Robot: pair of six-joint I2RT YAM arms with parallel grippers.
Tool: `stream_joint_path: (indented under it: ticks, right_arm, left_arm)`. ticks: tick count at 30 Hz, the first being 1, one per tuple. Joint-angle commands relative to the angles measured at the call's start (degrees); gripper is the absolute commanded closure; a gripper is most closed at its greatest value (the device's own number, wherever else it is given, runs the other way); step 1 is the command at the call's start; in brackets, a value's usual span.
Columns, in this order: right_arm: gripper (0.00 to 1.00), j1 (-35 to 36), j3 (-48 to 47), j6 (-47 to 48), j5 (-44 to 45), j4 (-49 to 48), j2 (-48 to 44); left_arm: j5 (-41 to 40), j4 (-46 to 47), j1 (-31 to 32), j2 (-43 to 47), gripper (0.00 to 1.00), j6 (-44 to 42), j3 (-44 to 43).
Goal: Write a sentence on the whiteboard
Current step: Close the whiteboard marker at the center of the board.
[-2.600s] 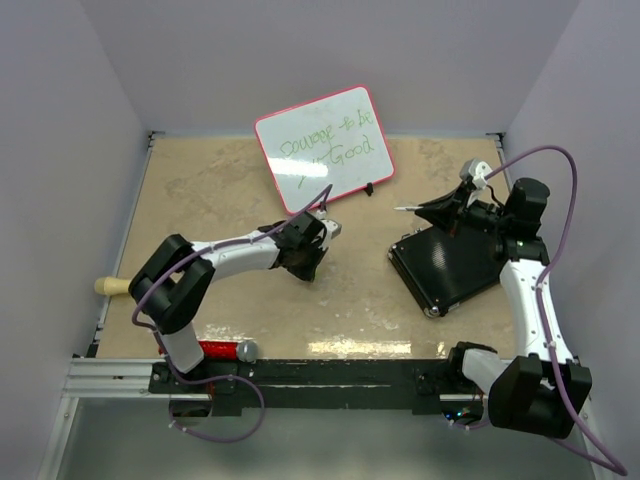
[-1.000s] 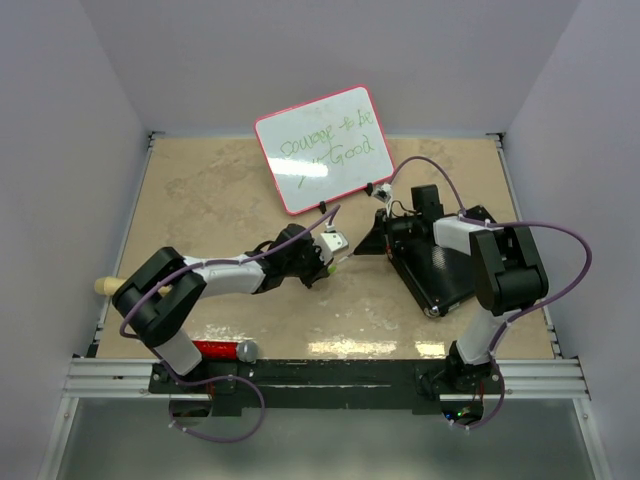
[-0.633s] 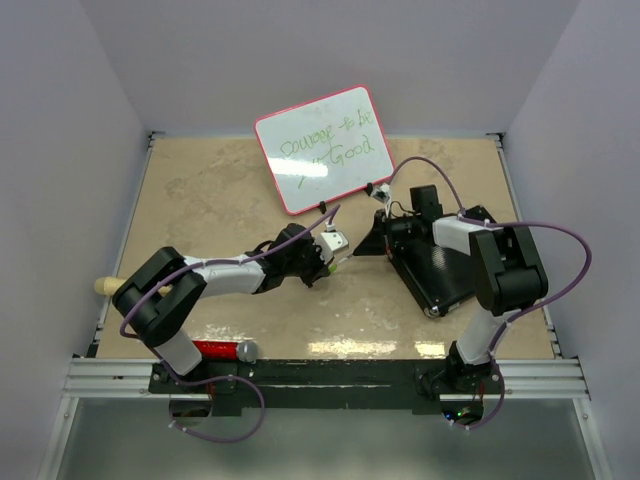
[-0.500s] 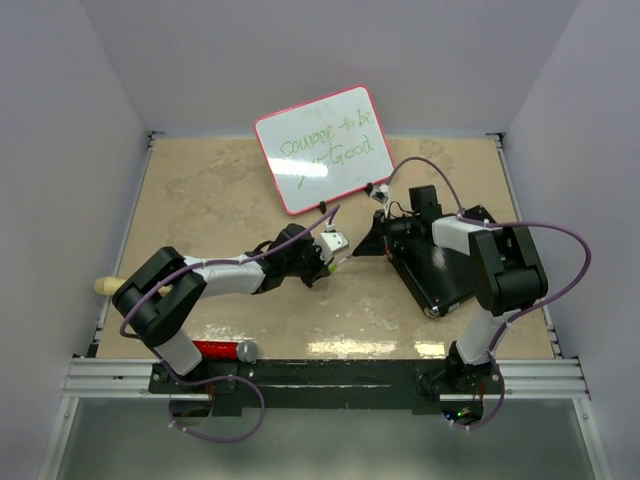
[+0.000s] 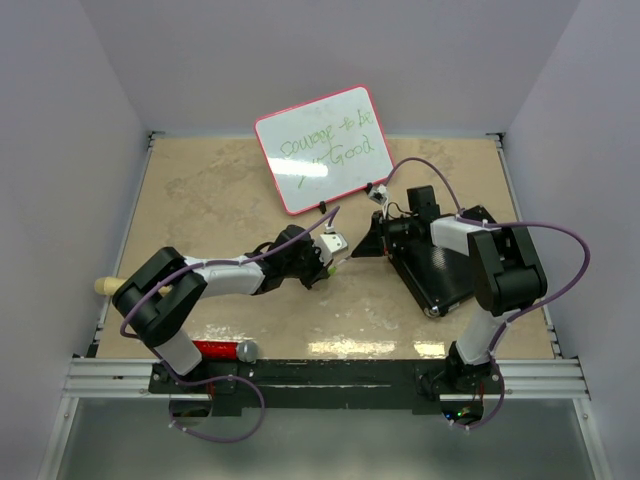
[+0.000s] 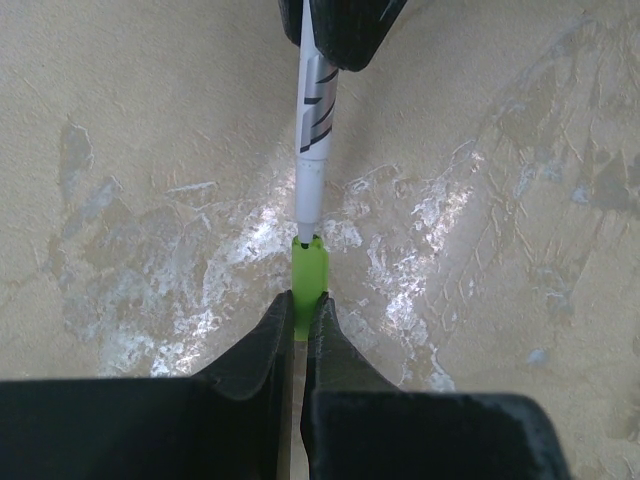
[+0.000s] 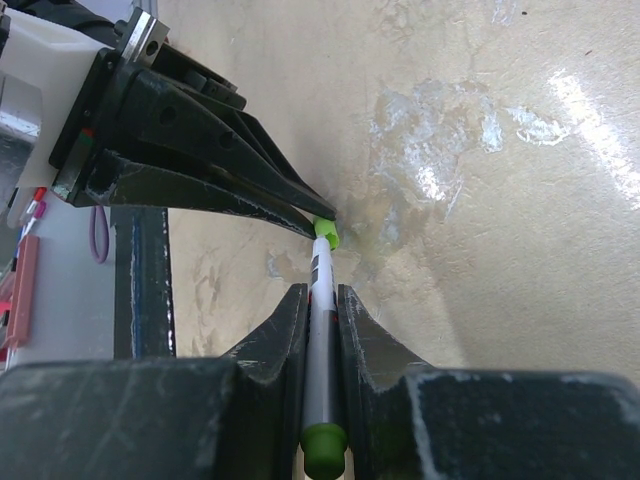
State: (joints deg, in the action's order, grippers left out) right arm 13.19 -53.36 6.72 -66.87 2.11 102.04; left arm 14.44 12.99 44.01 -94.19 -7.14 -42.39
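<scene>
Since a couple seconds back the right fingers (image 7: pixel 287 325) have swung in off the black pad (image 5: pixel 450 272) to meet the left ones mid-table (image 5: pixel 200 190). They're clamped on the marker (image 6: pixel 312 150) barrel. The left fingers (image 6: pixel 262 340) pinch its green cap (image 6: pixel 309 272), tip to tip with the right. The whiteboard (image 5: pixel 323 148), green scrawl on it, stands just beyond both.

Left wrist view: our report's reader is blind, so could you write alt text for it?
The left claw pinches a green marker cap while the right claw, opposite, grips the white marker, whose narrow end meets the cap. Beneath them lies a glossy beige tabletop.
</scene>
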Motion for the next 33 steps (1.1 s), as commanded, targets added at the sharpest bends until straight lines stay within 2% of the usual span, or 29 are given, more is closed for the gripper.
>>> stream_joint_path:
  ticks: [1, 16, 33]
  right_arm:
    - [1.0, 0.3, -2.2, 1.1, 1.1, 0.1, 0.4]
    - [1.0, 0.3, -2.4, 2.1, 3.3, 1.1, -1.4]
    - [1.0, 0.6, -2.3, 1.8, 0.2, 0.6, -1.1]
  left_arm:
    - [1.3, 4.1, 0.3, 0.7, 1.0, -0.9, 0.2]
    - [0.8, 4.0, 0.1, 0.3, 1.0, -0.8, 0.9]
    - [0.3, 2.8, 0.1, -1.2, 1.0, -0.6, -0.5]
